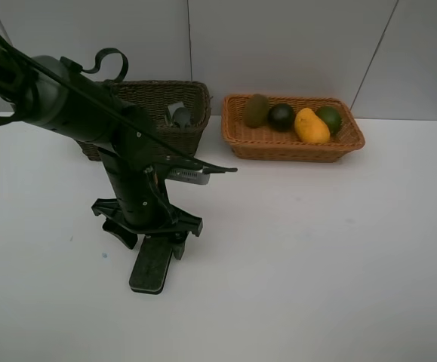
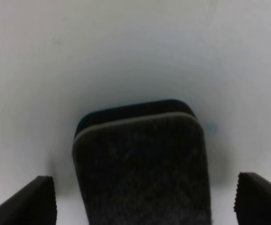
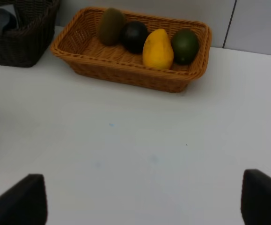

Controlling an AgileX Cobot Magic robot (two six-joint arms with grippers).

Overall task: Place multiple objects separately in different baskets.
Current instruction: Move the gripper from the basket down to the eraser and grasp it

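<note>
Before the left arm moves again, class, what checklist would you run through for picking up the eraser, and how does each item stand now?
1. Left gripper open wide enough: ok, its fingers stand apart on both sides of the eraser.
2. Eraser centred between the fingers: ok in the left wrist view.
3. Eraser lying flat on the table: ok.
4. Fingers low enough to grip: cannot tell.
5. Room in the dark basket: cannot tell, the arm hides most of it.
6. Right gripper out of the way: ok, open over bare table, facing the tan basket.
</note>
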